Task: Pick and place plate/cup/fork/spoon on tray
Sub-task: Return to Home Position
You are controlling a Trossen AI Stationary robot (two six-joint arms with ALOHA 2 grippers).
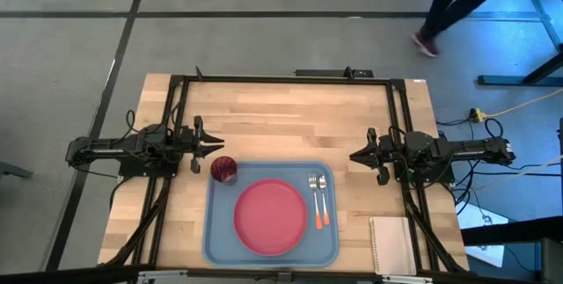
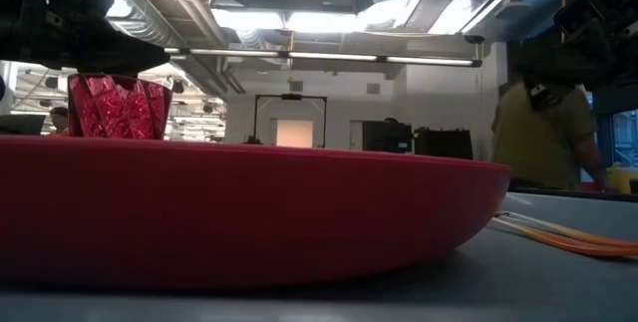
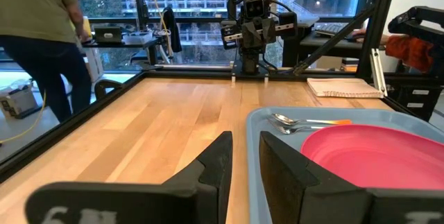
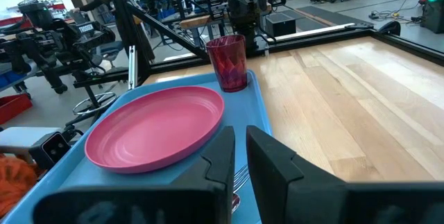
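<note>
With plate (image 1: pixel 270 216), cup (image 1: pixel 223 170), fork (image 1: pixel 314 201) and spoon (image 1: pixel 323 200) all on the tray (image 1: pixel 211 231), left claw (image 1: pixel 209 144) and right claw (image 1: pixel 358 156) flank it, empty, narrowly parted.

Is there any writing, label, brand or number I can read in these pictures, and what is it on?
None can be read.
Left pincer: pale marks on the dark part nearest the wrist camera, cut off by the picture's edge and too blurred to read.
Notepad: nothing legible on it.
Plate, cup and tray: no print visible.
</note>
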